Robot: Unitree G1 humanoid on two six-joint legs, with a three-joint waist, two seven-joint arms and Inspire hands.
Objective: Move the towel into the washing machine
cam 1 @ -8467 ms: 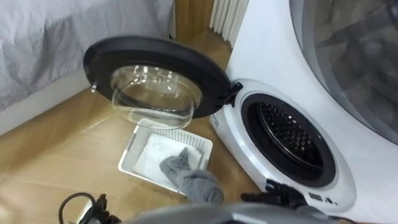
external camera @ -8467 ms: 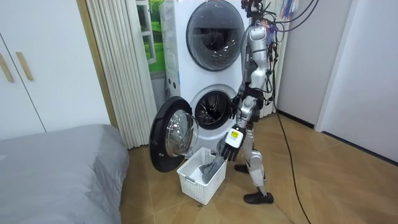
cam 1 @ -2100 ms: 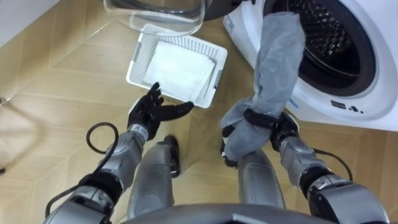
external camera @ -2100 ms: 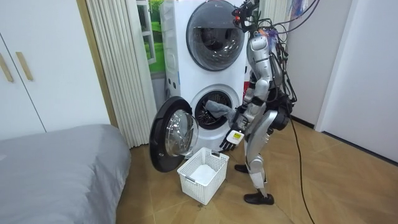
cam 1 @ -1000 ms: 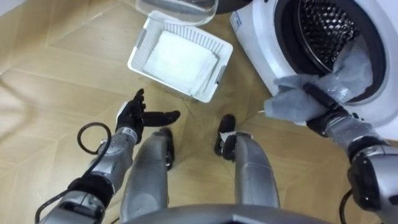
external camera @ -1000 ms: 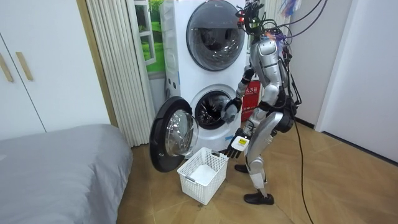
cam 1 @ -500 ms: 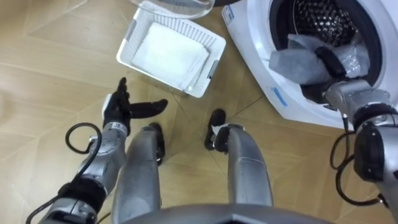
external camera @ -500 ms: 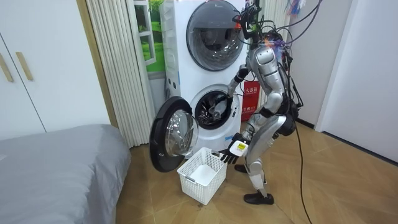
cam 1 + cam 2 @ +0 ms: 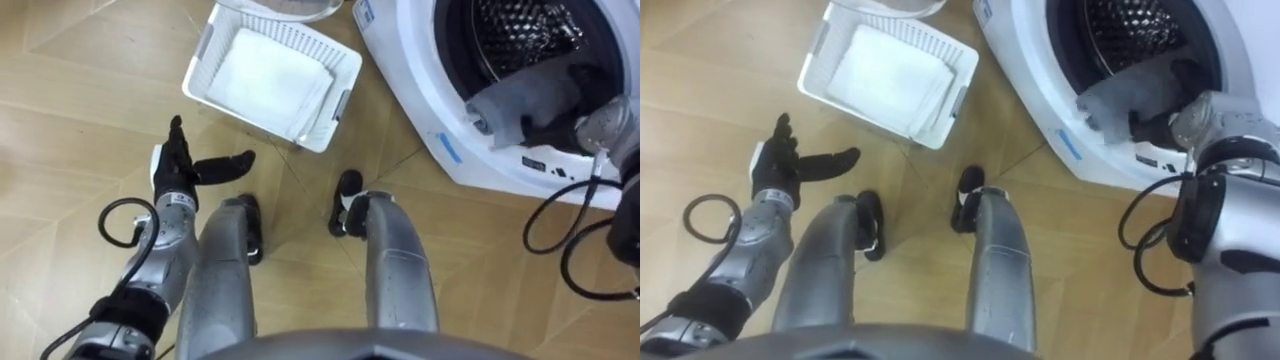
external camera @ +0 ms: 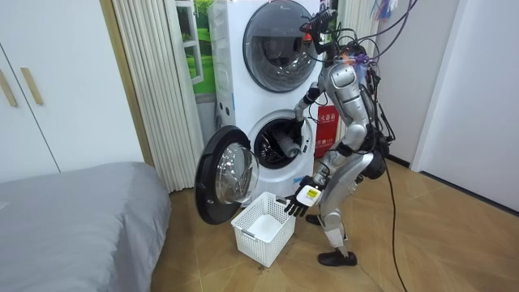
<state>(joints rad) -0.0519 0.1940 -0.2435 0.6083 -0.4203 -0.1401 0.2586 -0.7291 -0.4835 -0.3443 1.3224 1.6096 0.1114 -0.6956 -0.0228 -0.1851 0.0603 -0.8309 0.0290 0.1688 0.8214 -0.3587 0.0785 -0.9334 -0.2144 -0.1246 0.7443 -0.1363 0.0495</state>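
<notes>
Grey towel (image 9: 530, 95) lies bunched in the round mouth of the washer (image 9: 435, 115), part of it over the lip and part inside, with the dark, pierced drum (image 9: 520, 25) behind it. My right hand (image 9: 550, 130) is in that mouth with it, and the cloth lies over and about the hand. Whether I grip the towel, am letting go of it or only rest under it, I cannot tell.

My left hand (image 9: 185, 172) hangs low at my left side over the wood floor (image 9: 80, 120). Its fingers are straight and a little spread, the thumb juts out to the side, and it holds nothing.

A white basket (image 9: 336, 105) stands on the floor between that hand and the washer, near the washer's front but apart from it. Something flat and white lies in its bottom.

In the room view I stand bent forward before the lower machine of a stacked pair, my right arm reaching into its opening. The door (image 10: 223, 174) is swung wide toward the room view's left. The basket sits below and beside the door, and my left hand is near the basket's rim, above it.
</notes>
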